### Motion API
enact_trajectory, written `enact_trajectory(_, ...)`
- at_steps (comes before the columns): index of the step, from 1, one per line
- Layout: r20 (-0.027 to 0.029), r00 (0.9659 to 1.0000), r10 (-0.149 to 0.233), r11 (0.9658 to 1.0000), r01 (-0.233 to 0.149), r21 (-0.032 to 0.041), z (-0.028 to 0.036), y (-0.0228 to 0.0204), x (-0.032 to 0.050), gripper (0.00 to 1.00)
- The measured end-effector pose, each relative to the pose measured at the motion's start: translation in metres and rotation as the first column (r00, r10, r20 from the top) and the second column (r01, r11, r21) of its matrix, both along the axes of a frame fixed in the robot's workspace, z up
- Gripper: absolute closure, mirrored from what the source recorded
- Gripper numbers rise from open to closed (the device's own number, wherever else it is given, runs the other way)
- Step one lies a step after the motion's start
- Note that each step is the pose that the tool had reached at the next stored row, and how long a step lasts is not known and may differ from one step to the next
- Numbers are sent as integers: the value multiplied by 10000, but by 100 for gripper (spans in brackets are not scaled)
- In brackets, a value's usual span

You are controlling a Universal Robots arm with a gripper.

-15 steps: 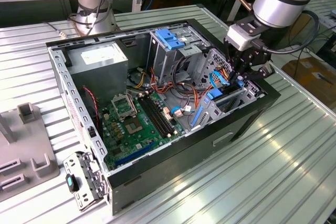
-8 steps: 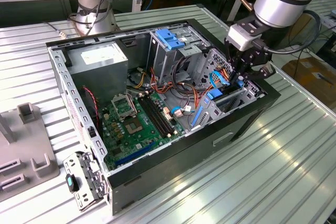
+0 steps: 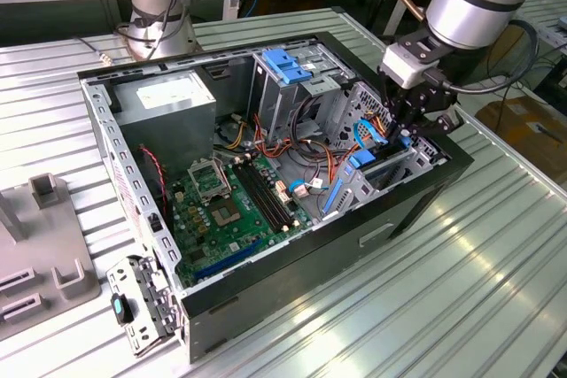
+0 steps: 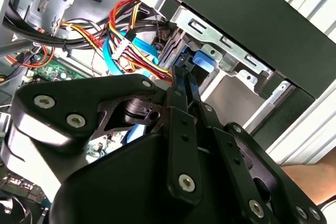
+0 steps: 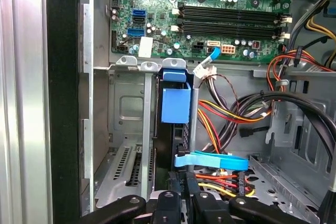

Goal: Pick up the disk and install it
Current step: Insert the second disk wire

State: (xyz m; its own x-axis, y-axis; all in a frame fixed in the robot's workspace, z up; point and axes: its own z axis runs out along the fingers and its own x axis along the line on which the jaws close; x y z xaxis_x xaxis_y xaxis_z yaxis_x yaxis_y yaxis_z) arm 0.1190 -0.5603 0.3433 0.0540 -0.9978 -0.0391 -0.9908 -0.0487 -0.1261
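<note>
The gripper (image 3: 409, 127) hangs low over the far corner of the open computer case (image 3: 416, 205), on the exterior view's right, its black fingers reaching down into the drive bay (image 3: 390, 165). The disk (image 3: 363, 165) stands on edge in that bay, directly beneath the gripper, its blue carrier rail showing as a slanted blue strip and a blue tab just below the fingertips.

In the first wrist view the disk (image 5: 175, 114) sits straight ahead of the gripper (image 5: 181, 195), slotted upright between two grey metal bay walls; its blue tab faces the camera and the dark slab edge runs back toward the fingertips. The two fingers (image 5: 169, 200) stand close together, one on each side of the slab's near end, apparently closed on it, though the contact itself is hidden. A flat blue cable (image 5: 210, 160) crosses just beside the fingers, with bundled red, yellow and black wires (image 5: 231, 119) beyond it, and the motherboard (image 5: 210, 14) lies farther ahead past the bay.

In the second wrist view the narrow fingers (image 4: 184, 85) come together at a blue part of the disk (image 4: 202, 61), which is tucked against the metal bay bracket (image 4: 210, 32) at the case's black wall.
</note>
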Motion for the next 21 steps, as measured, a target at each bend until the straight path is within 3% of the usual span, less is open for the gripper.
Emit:
enact_trajectory(17, 1, 10000, 1, 10000, -1, 19, -59, 1, -3, 84)
enact_trajectory(18, 1, 10000, 0, 10000, 0, 13, -57, 0, -3, 83)
enact_trajectory(20, 0, 10000, 0, 10000, 0, 0, -51, 0, -3, 70)
enact_trajectory(21, 0, 10000, 0, 10000, 0, -1, -51, 0, -3, 70)
